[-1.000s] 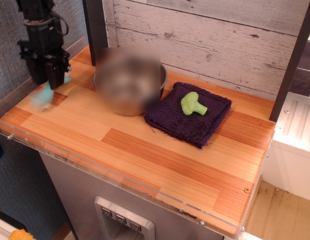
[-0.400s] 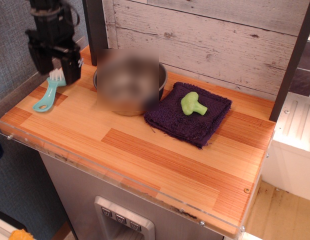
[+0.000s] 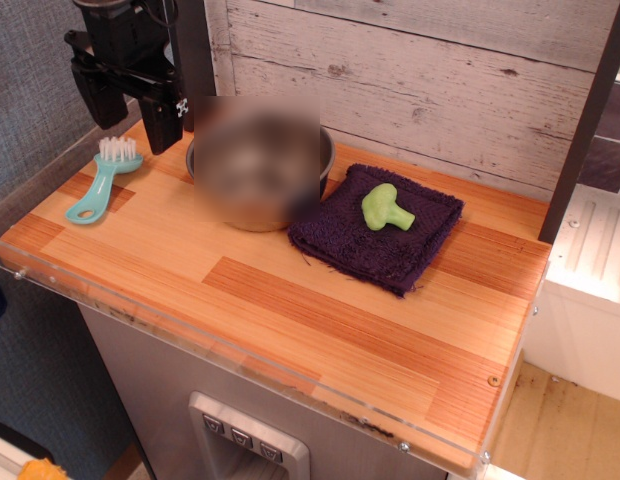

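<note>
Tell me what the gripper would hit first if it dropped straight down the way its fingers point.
Likely the wooden tabletop at its back left corner. The open gripper hangs between the teal brush and the metal pot; depth is unclear, so one finger might clip the brush's bristle end.

Light is even and soft, shadows are weak. The metal pot [image 3: 258, 165] is strongly blurred; everything else looks sharp.

Black gripper [image 3: 132, 112]. Teal brush [image 3: 102, 180], white bristles. Grey metal pot [image 3: 258, 170], blurred. Dark purple cloth [image 3: 385, 228]; light green broccoli [image 3: 385, 208]. Striped orange-tan wood countertop [image 3: 290, 310]. Whitewashed grey plank wall [image 3: 420, 70].
</note>
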Controlling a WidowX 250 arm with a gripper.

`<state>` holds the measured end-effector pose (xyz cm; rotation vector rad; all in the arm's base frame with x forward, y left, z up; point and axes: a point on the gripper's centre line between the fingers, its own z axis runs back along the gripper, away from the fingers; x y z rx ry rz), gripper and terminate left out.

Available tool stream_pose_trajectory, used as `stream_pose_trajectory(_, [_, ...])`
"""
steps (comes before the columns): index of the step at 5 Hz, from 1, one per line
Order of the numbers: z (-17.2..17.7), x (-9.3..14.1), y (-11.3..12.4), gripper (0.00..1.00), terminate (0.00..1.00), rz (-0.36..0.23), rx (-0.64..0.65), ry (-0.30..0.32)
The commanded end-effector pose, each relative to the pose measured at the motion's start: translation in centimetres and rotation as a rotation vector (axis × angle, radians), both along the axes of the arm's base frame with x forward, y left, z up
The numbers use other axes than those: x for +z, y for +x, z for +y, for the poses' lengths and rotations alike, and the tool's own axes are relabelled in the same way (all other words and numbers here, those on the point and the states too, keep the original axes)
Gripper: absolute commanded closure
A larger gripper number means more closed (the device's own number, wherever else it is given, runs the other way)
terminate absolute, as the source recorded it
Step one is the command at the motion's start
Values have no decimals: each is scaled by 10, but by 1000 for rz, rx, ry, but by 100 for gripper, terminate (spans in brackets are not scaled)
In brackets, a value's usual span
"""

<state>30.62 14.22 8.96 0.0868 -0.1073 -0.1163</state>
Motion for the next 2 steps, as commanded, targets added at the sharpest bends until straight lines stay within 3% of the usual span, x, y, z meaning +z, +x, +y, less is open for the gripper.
stream_pose_trajectory(1, [-7,14,-8,0,0,-37,25,8])
stream_pose_trajectory(2, [-7,14,-8,0,100,-37,25,8])
